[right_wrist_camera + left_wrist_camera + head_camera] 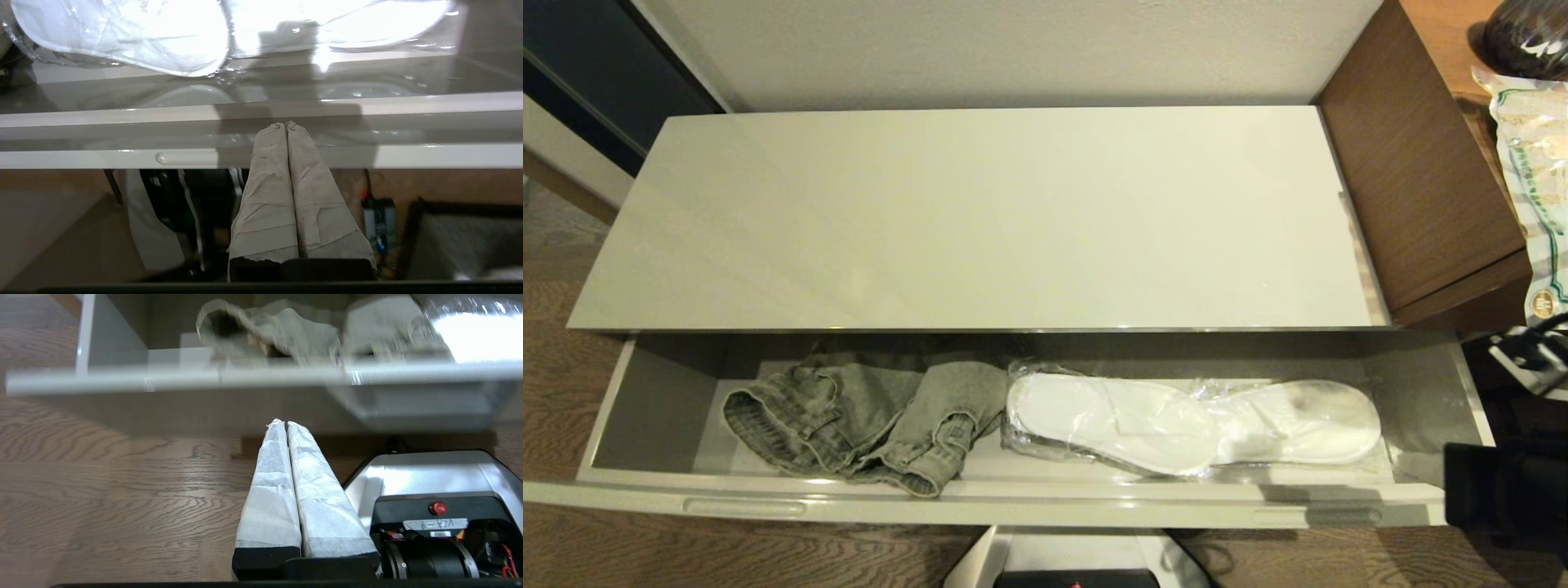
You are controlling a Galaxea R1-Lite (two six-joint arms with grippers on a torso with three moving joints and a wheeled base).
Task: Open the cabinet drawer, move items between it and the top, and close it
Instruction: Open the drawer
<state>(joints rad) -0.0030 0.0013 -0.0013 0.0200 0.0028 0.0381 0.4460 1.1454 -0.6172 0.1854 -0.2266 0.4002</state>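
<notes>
The cabinet drawer (1013, 502) is pulled out wide below the bare glossy top (980, 220). Folded grey jeans (866, 425) lie in its left half, one leg end resting on the front rim. The clear packet with green-white labels (1534, 163) lies on the brown desk at far right. My left gripper (282, 422) is shut and empty, low over the floor in front of the drawer's left part, with the jeans (278, 330) beyond the rim. My right gripper (284, 123) is shut and empty, its tips at the drawer's front rim (449, 155).
White slippers in clear plastic (1192, 425) fill the drawer's right half. The brown wood-grain desk (1413, 163) stands against the cabinet's right end, with a dark round object (1527, 33) at its back. My base (1078, 563) sits under the drawer's middle. Part of my right arm (1503, 490) shows at lower right.
</notes>
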